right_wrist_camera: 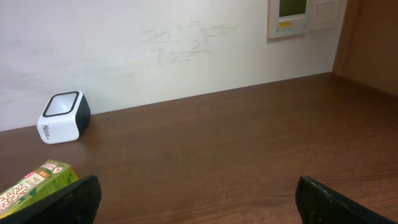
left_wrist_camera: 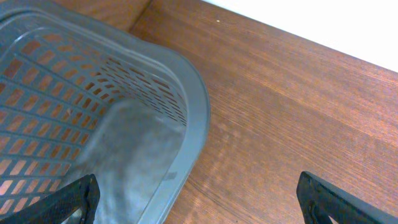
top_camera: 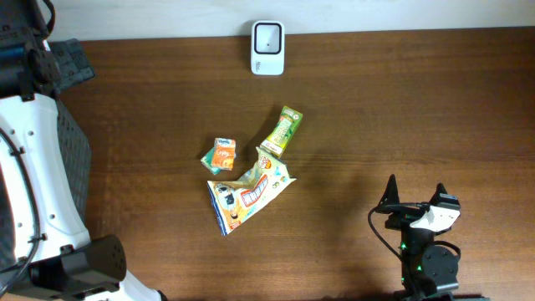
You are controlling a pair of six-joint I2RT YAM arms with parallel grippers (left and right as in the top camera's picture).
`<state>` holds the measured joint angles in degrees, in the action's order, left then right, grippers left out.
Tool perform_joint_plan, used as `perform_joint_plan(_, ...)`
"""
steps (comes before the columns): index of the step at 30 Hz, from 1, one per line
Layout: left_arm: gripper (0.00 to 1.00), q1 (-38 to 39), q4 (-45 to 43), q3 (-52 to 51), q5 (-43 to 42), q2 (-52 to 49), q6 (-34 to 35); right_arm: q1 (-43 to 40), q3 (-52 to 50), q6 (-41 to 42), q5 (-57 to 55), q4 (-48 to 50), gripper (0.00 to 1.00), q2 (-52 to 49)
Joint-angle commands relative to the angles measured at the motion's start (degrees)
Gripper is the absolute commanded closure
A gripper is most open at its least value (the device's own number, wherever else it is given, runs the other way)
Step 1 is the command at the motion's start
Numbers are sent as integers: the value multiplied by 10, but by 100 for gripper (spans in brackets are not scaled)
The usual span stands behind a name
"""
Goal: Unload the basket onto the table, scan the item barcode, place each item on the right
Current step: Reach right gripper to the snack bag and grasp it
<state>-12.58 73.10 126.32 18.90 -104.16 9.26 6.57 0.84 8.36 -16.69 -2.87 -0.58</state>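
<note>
Left end effector [left_wrist_camera: 204,200]: fingers spread wide, one black tip in each lower corner of its wrist view; nothing between them.
Basket [left_wrist_camera: 186,93]: grey plastic with slotted walls, directly under the left end effector; rounded corner resting on the worktop [top_camera: 401,109] at the left edge.
Right end effector [top_camera: 415,192]: fingers spread wide and holding nothing; low at the front right of the worktop, well apart from the items and pointing toward the back wall.
Scanner [top_camera: 267,48]: small white box with a dark face, upright at the back edge of the worktop against the wall, about mid-width.
Green carton [top_camera: 282,132]: slim, lying flat, long axis diagonal; in front of the scanner, with clear wood between the two. One end shows at the lower left of the right wrist view.
Snack pouch [top_camera: 247,194]: crumpled, white with orange print, lying flat; its upper corner meets the near end of the green carton.
Small packet [top_camera: 220,155]: orange and teal, lying flat just left of the snack pouch; cannot tell whether they touch.
Barcode: not readable on any item from these views.
Wall panel [right_wrist_camera: 298,15]: beige with a small screen, mounted above the worktop's right rear corner.
</note>
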Motion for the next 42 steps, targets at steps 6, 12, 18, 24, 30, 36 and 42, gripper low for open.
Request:
perform_joint_plan(6, 1, -2, 1, -1, -3, -1, 5, -2, -5, -3, -3, 0, 1, 4)
perform_joint_plan(12, 1, -2, 1, -1, -3, -1, 5, -2, -5, -3, -3, 0, 1, 4)
perform_joint_plan(18, 1, -2, 1, -1, -3, -1, 5, -2, -5, -3, -3, 0, 1, 4)
perform_joint_plan(24, 1, -2, 1, -1, -3, -1, 5, -2, -5, -3, -3, 0, 1, 4)
perform_joint_plan(30, 1, -2, 1, -1, -3, -1, 5, -2, -5, -3, -5, 2, 1, 4)
perform_joint_plan(36, 1, -2, 1, -1, -3, -1, 5, -2, -5, -3, 10, 0, 1, 4)
perform_joint_plan(42, 1, -2, 1, -1, -3, -1, 5, -2, -4, -4, 153, -1, 1, 2)
